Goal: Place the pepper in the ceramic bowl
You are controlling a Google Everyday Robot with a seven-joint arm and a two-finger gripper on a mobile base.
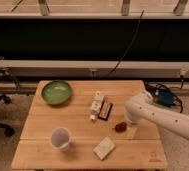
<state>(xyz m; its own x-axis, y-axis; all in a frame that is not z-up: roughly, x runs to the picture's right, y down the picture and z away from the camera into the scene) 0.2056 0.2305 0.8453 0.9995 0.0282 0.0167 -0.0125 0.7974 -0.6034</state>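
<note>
With the end effector just at the pepper's three o'clock, its grip impossible to tell, it should clamp mid-body, lift clear, then carry to the bowl at ten o'clock.

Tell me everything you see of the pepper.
The pepper is small, dark red and elongated, lying on the wooden table right of centre. A dark box lies behind it, a pale block in front to its left; the green bowl is far off at the back left. The gripper is low at its right side; whether they touch cannot be told.
</note>
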